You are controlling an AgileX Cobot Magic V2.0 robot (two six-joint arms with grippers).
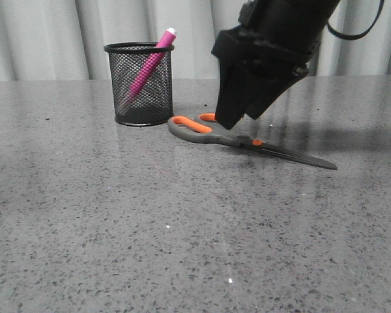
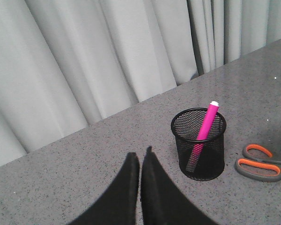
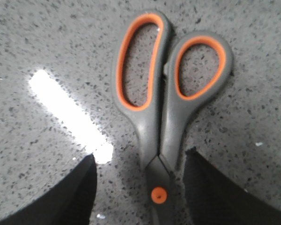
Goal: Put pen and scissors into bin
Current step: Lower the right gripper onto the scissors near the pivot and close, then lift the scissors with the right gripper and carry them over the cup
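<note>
The pink pen (image 1: 150, 62) stands tilted inside the black mesh bin (image 1: 141, 85) at the back left; both also show in the left wrist view, pen (image 2: 204, 123) and bin (image 2: 199, 144). The scissors (image 1: 234, 137) lie flat and closed on the table just right of the bin, handles toward it. My right gripper (image 3: 139, 161) is open and hangs low over the scissors, its fingers either side of the orange pivot (image 3: 158, 194), not touching. My left gripper (image 2: 140, 157) is shut and empty, away from the bin.
The grey speckled table (image 1: 117, 228) stretches toward the front. A pale curtain (image 2: 84, 61) hangs behind the table's far edge. A bright light reflection (image 3: 70, 115) lies on the table beside the scissors' handles.
</note>
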